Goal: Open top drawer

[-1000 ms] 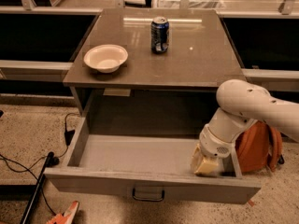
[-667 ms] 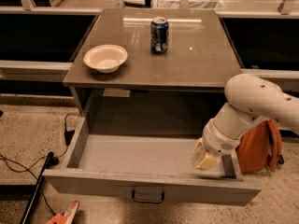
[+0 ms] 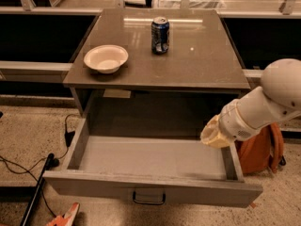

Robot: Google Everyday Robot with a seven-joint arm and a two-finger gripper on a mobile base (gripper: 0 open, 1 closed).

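Observation:
The top drawer (image 3: 150, 190) stands pulled far out from under the grey table. Its flat grey front faces me with a small dark bar handle (image 3: 148, 198) at centre. The inside of the drawer (image 3: 150, 157) holds nothing that I can see. My white arm (image 3: 263, 105) reaches in from the right. My gripper (image 3: 215, 133) shows only as a cream-coloured end just above the drawer's right side wall, near its back. It is not touching the handle. No other drawers show.
A white bowl (image 3: 106, 58) and a blue soda can (image 3: 160, 35) stand on the table top (image 3: 197, 65). An orange backpack (image 3: 261, 149) sits on the floor right of the drawer. Cables (image 3: 28, 166), a dark pole (image 3: 35, 194) and an orange object (image 3: 63, 216) lie at the left.
My arm has lifted and drawn back to the right, and the gripper has risen from inside the drawer's right front corner to above its side wall. The drawer has not moved.

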